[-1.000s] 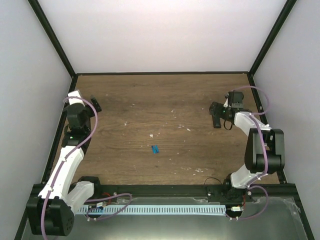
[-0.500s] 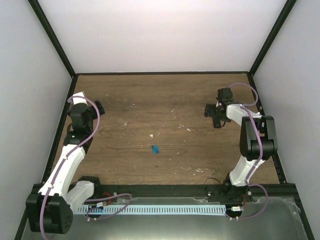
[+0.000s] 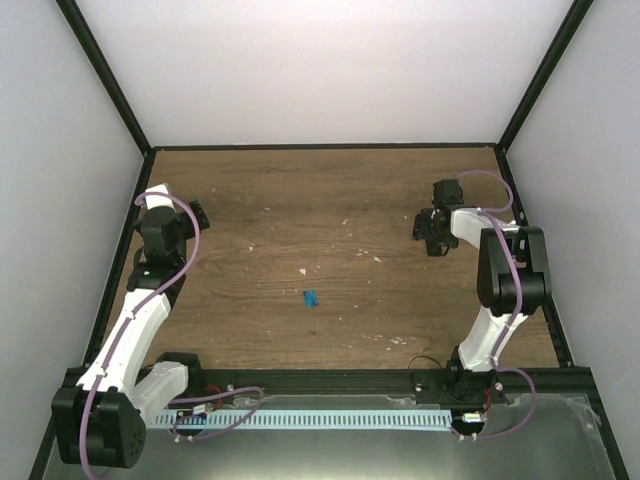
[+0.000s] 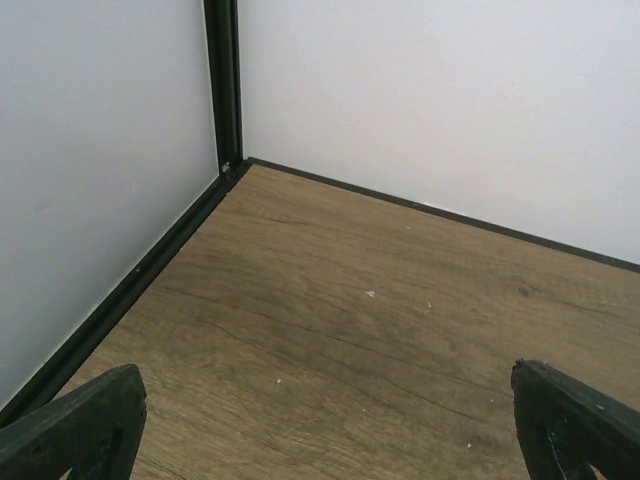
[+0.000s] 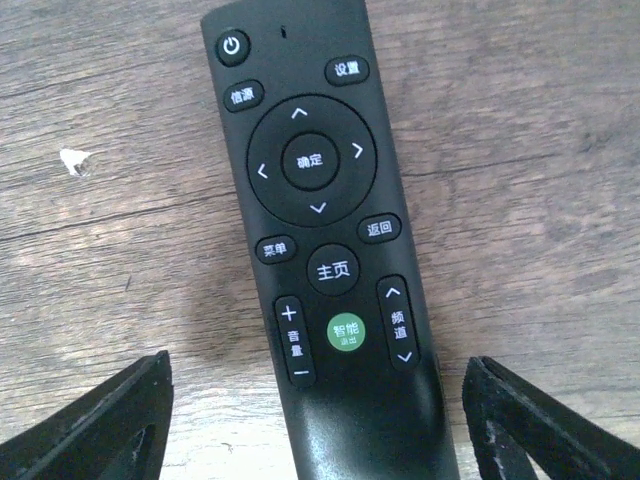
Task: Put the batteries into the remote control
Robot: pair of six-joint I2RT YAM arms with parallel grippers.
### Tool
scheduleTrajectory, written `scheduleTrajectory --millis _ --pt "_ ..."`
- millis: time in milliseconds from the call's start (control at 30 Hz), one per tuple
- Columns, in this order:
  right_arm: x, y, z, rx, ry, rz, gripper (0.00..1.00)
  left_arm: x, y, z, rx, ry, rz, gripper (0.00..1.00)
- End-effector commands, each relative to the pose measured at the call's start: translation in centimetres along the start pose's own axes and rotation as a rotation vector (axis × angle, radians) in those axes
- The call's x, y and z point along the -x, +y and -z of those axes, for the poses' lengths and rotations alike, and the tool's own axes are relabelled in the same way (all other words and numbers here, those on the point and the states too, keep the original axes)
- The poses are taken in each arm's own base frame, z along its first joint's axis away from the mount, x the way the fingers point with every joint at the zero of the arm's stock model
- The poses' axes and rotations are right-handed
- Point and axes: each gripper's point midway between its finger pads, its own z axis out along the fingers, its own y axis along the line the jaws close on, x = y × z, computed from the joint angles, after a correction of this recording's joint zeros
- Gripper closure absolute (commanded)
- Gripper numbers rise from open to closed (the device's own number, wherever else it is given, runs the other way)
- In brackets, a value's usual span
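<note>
At 2 o'clock on the table [image 3: 260,330]: straddles the face-up remote control [image 5: 310,200] with right gripper [image 5: 315,405] parted, gripping nothing; centre, clamp both flanks squarely, then flip.

Matt plastic remote control [image 5: 320,250], woodgrain table [image 5: 540,150]

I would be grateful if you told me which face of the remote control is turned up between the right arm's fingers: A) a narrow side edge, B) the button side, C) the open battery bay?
B: in the right wrist view the remote control lies flat on the table with its labelled buttons facing up.
</note>
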Motion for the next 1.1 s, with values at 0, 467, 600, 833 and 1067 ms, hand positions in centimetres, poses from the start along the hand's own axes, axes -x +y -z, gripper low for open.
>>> scheduleTrajectory --millis 0,467,600,833,1067 --pt "-0.4 -0.2 -0.5 -0.013 0.012 -0.008 0.26 -0.2 0.3 0.2 0.011 -0.004 0.006 0.0" --pt "-2.3 -0.9 -1.5 -0.037 0.046 -0.019 0.39 -0.4 0.6 0.4 0.026 -0.003 -0.002 0.0" --pt "-2.7 -1.0 -1.6 -0.044 0.053 -0.016 0.47 -0.4 0.7 0.4 0.026 -0.003 -0.004 0.0" --pt "-3.7 -1.2 -1.8 -0.083 0.067 0.0 0.59 -0.5 0.7 0.5 0.03 -0.001 -0.008 0.0" --pt "-4.8 0.2 -2.0 -0.076 0.075 0.05 0.63 -0.5 0.4 0.5 0.008 0.006 -0.009 0.0"
